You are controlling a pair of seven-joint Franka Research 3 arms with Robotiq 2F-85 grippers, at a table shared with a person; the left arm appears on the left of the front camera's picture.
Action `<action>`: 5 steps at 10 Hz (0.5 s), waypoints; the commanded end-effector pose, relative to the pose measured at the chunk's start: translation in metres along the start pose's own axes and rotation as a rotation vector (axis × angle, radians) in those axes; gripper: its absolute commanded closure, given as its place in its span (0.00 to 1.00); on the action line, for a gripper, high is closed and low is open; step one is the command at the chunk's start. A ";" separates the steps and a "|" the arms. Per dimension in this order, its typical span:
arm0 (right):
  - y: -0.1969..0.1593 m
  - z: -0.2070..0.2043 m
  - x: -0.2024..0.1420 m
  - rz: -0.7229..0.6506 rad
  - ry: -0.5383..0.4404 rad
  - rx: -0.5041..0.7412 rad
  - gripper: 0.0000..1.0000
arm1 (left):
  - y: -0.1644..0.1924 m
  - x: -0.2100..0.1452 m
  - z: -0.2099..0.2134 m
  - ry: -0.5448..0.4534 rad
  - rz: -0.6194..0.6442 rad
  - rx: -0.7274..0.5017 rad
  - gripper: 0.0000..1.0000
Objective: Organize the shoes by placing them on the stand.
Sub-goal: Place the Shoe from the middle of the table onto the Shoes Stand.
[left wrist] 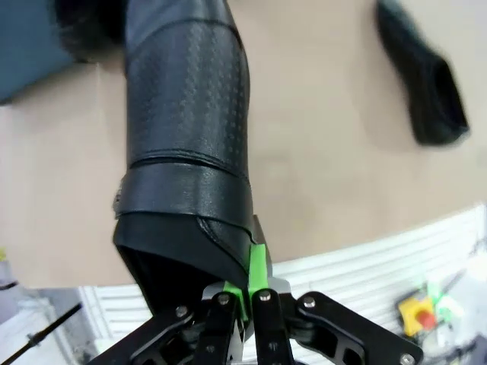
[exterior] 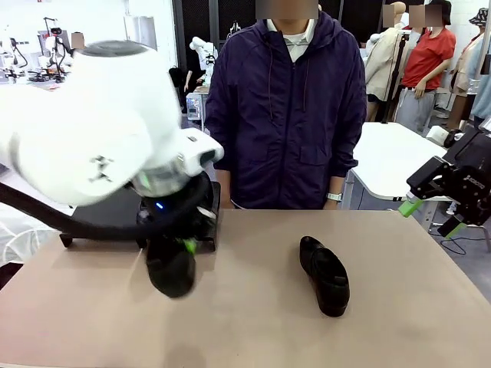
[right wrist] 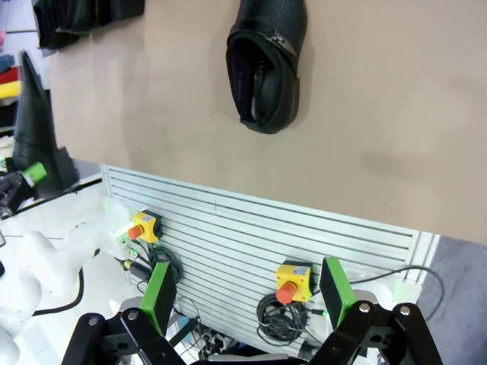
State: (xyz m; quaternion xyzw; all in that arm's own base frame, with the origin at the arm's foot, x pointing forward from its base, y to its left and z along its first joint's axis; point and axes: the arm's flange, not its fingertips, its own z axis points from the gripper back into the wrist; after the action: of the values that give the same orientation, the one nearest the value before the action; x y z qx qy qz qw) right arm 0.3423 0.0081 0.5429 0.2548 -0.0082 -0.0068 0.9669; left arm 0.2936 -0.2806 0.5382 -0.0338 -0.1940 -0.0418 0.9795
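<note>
My left gripper (exterior: 182,245) is shut on the heel rim of a glossy black shoe (exterior: 170,268), which hangs toe-down just above the tan table. In the left wrist view the held shoe (left wrist: 186,137) stretches away from the green pads (left wrist: 259,262). Behind the gripper lies the low black stand (exterior: 213,222), mostly hidden by my left arm. A second black shoe (exterior: 324,274) lies on the table right of centre, also visible as the shoe (right wrist: 266,65) and the shoe (left wrist: 422,80). My right gripper (exterior: 433,217) hangs open and empty over the table's right edge.
A person in a dark jacket (exterior: 288,115) stands at the far side, hands at their sides. Below the table's near edge, a slatted panel carries yellow emergency-stop boxes (right wrist: 293,277) and cables. Bare tabletop (exterior: 253,330) spreads in front of both shoes.
</note>
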 end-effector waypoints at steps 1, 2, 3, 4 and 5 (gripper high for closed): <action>0.002 0.003 0.002 0.007 0.002 0.005 0.00 | 0.079 0.018 0.028 -0.112 -0.006 0.093 1.00; 0.002 0.003 0.002 0.007 0.002 0.005 0.00 | 0.111 0.023 0.036 -0.143 -0.046 0.129 1.00; 0.002 0.003 0.002 0.007 0.002 0.005 0.00 | 0.138 0.024 0.043 -0.122 -0.101 0.166 1.00; 0.002 0.003 0.002 0.007 0.002 0.005 0.00 | 0.164 0.023 0.048 -0.112 -0.112 0.185 1.00; 0.002 0.003 0.002 0.007 0.002 0.005 0.00 | 0.190 0.021 0.056 -0.140 -0.019 0.171 1.00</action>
State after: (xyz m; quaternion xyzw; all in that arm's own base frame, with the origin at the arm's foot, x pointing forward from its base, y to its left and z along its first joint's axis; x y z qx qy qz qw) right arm 0.3423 0.0081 0.5429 0.2548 -0.0081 -0.0068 0.9669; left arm 0.3167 -0.0992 0.5860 0.0525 -0.2510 -0.0495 0.9653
